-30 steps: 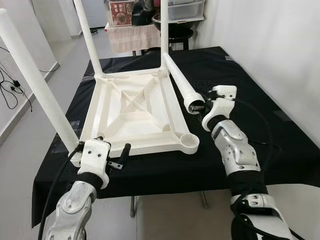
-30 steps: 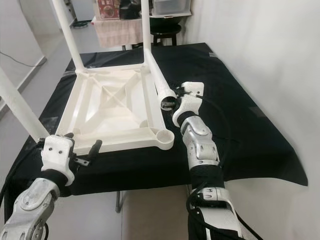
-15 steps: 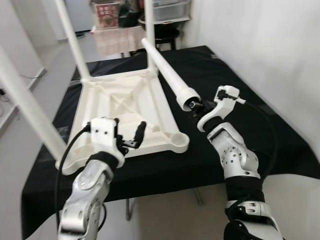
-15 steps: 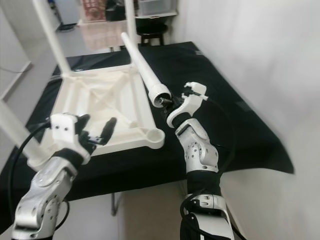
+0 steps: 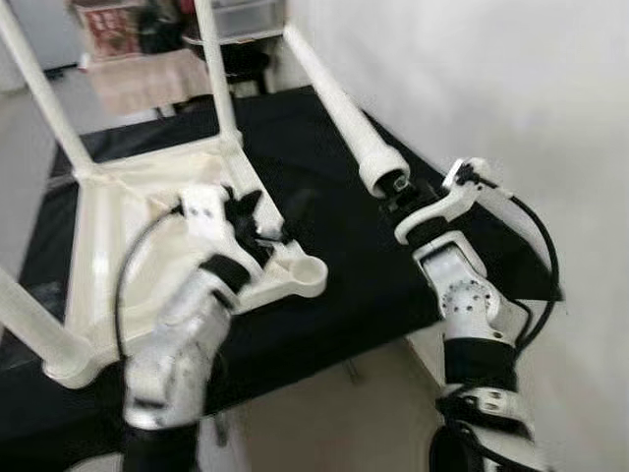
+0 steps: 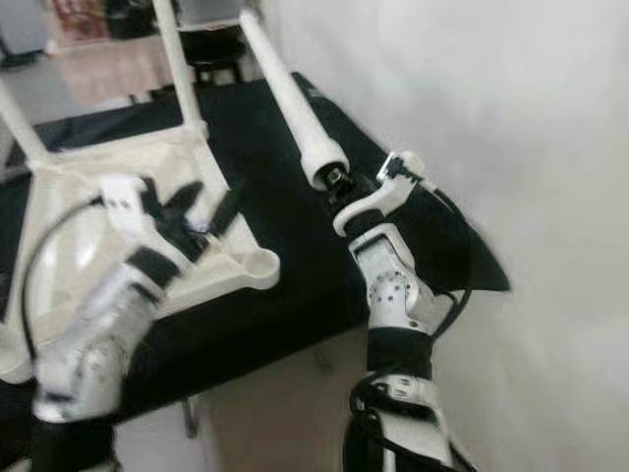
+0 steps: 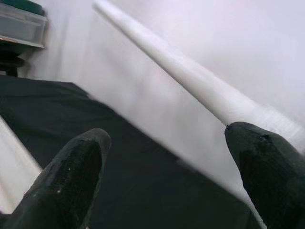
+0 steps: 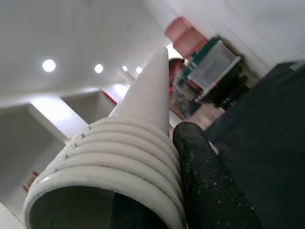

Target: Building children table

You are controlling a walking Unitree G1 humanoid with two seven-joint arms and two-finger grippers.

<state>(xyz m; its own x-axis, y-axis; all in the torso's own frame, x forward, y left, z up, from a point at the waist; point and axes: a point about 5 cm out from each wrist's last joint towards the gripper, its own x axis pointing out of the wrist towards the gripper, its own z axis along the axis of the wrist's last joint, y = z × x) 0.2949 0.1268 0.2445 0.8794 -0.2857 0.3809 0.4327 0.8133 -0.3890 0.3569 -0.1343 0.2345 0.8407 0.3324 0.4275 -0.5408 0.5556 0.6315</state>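
Legs stand in three corners of the upturned tabletop [image 5: 118, 211] on the black cloth, and I judge one remains: my right gripper [image 5: 401, 200] clamps the fourth leg [image 5: 329, 93] aloft, left gripper [image 5: 267, 218] open over the empty socket [image 5: 309, 269].

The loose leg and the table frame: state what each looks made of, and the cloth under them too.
The loose leg, held by the right gripper, looks like white moulded plastic: matte, hollow, with ridges ringing its open end. The table frame seems the same plastic, with moulded ribs crossing its underside and a round socket at the corner. The black cloth looks like matte fabric, draping over the table edge.
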